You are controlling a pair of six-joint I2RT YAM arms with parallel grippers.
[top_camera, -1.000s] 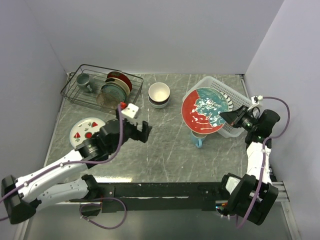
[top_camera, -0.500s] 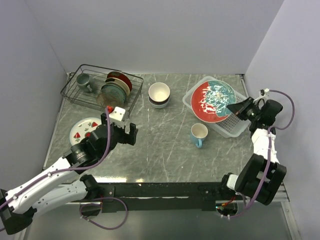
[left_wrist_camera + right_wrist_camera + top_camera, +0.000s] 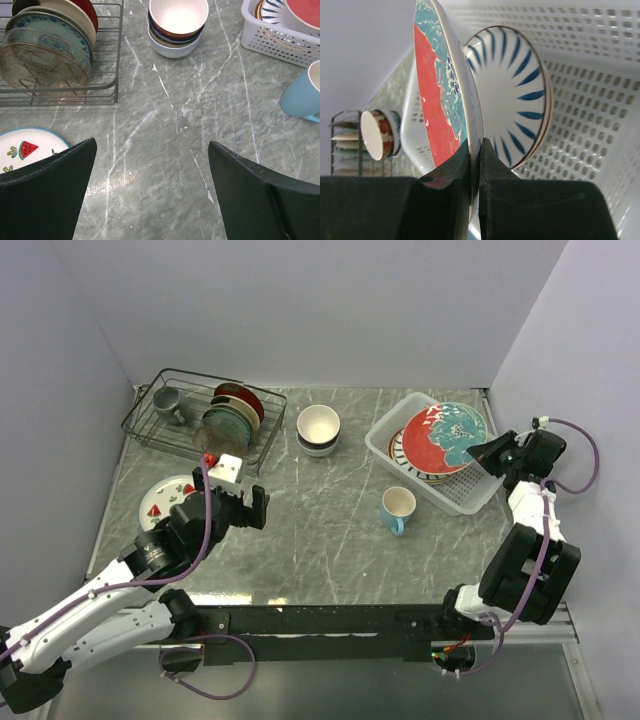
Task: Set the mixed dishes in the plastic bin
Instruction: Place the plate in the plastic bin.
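The right claw was clamped on the rim of the red plate, pinching it thin-edge at the plate's 4 o'clock side. That grip kept the plate tilted over the bin, which sat at 2 o'clock on the tabletop. In the wrist view the plate stood almost edge-on, over the striped plate already lying in the bin. A rim pinch probably suited it, since the plate could be eased down flat onto that stack and let go without the fingers getting trapped underneath.

The left claw hung with its fingers wide apart and nothing between them. It was over bare tabletop at 8 o'clock, beside the fruit plate, likely its next pick.

Outside the bin, the mug stood upright just at the bin's 7 o'clock corner. The stacked bowls sat at 12 o'clock. The rack held upright plates at 10 o'clock.

The tabletop was grey-green with pale marble veins, smooth and slightly glossy, so dishes would likely slide on it. Plain pale lilac walls closed in the back and both sides.
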